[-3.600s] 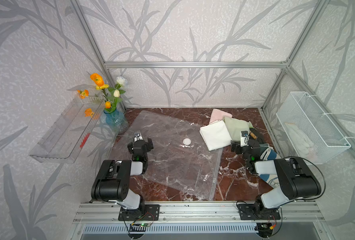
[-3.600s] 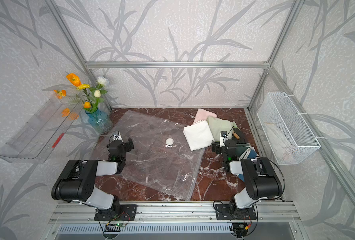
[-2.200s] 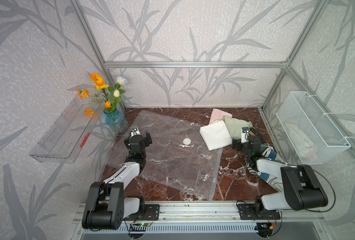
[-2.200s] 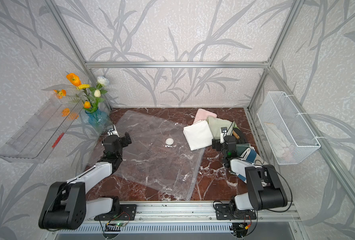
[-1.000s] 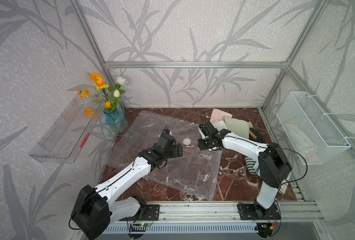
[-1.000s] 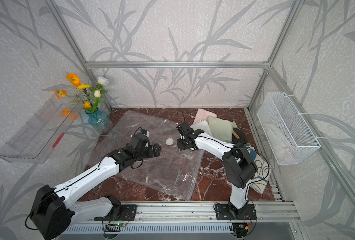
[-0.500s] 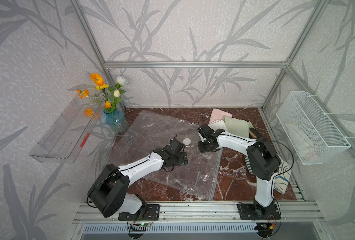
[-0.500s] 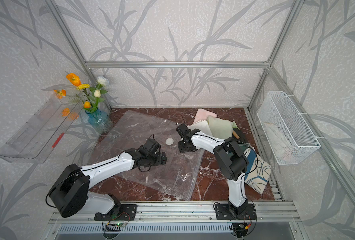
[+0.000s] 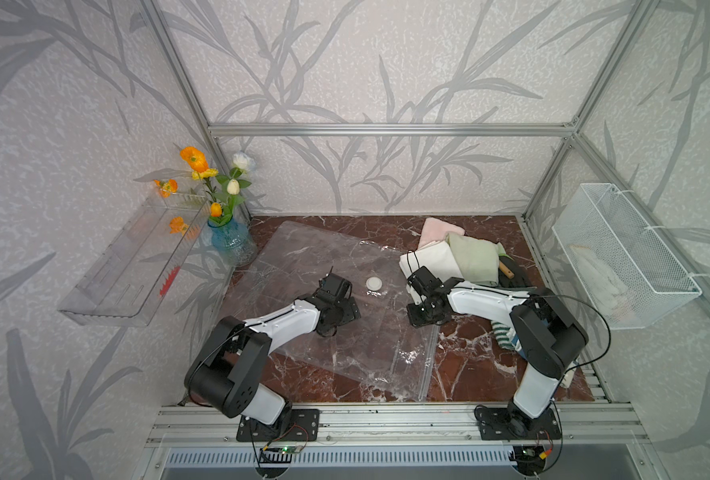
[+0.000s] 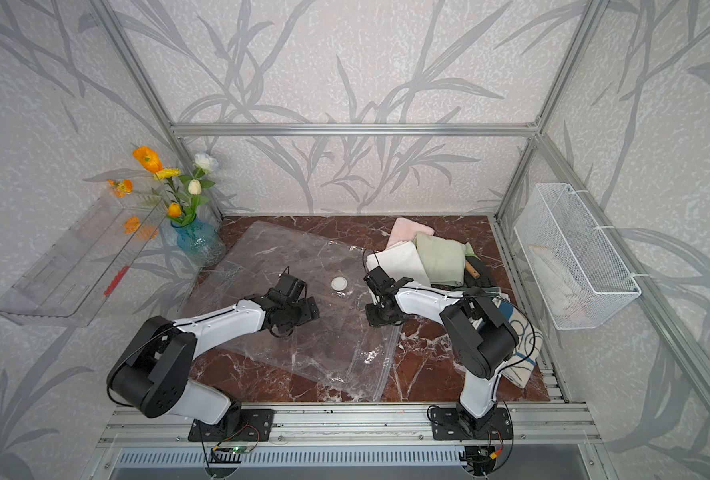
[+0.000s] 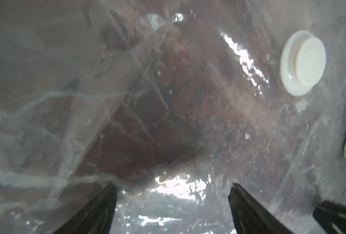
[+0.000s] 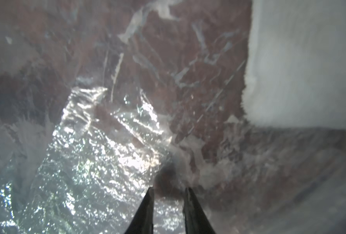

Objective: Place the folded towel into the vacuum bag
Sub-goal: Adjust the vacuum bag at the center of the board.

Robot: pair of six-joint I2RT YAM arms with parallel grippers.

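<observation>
**Bag lying flat, towel waiting outside it**

The vacuum bag (image 9: 312, 266) is lying flat on the worktop (image 9: 473, 357). Its valve (image 9: 373, 284) is facing up, and its zip strip (image 9: 427, 365) is running along the side nearest the right arm. The left fingers (image 11: 109, 194) are standing wide apart over the film near the valve, holding nothing. The right fingers (image 12: 149, 199) are standing almost together, tips down on the film near the zip edge. Whether a fold of plastic is sitting between them I cannot tell.

The white towel (image 9: 426, 259) is sitting at the bag's far right corner, outside the bag. It is looking soft, light and floppy, so gripping a folded edge through all its layers is probably the way to keep the fold together. The bag is looking thin, slick and crinkly. Only the top layer by the zip strip seems worth pinching.

Showing here are one bag, one valve and three folded towels: the white one, a green towel (image 9: 471, 259) and a pink towel (image 9: 438, 228). Patterned cloths are lying by the right arm.
</observation>
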